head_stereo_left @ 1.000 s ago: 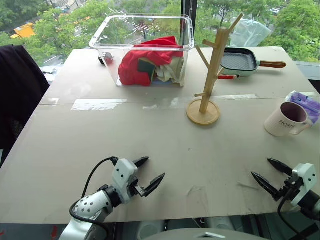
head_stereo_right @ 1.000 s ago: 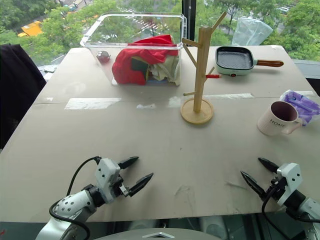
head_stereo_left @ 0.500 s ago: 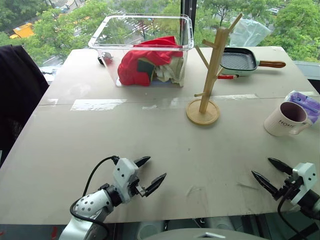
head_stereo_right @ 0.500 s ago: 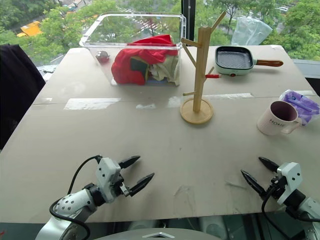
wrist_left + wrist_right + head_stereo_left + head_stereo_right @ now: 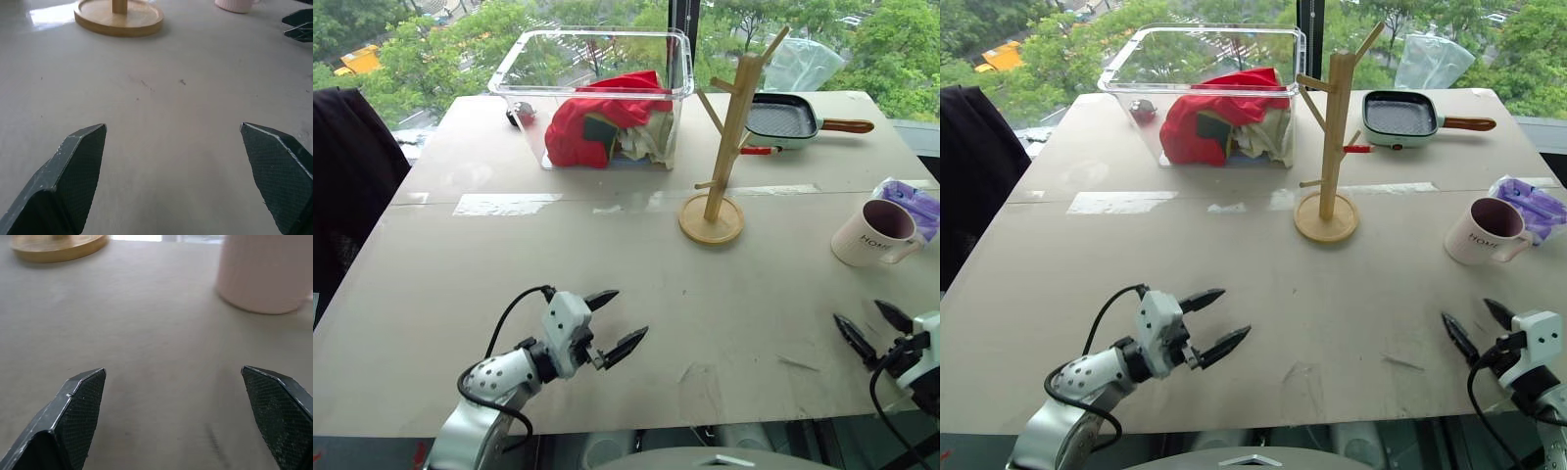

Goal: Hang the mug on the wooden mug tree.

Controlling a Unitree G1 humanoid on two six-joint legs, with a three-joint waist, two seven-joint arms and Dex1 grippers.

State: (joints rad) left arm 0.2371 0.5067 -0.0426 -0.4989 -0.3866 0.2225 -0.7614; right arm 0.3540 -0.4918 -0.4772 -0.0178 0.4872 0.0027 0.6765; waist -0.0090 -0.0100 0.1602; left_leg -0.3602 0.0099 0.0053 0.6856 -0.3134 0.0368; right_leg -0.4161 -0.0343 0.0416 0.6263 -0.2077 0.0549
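Mug (image 5: pixel 873 233) upright, handle toward robot's right

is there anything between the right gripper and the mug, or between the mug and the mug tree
Nothing visible. Only bare table lies between the open right gripper and the mug. The stretch from the mug to the wooden mug tree is bare too; the purple bag sits behind the mug, off that path.

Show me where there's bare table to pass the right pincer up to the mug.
The table is bare from the open right pincer straight up to the mug, and across the wide middle between the mug tree base and the left pincer. Crowded: a purple bag just behind the mug, grill pan and clear bin at the far edge.
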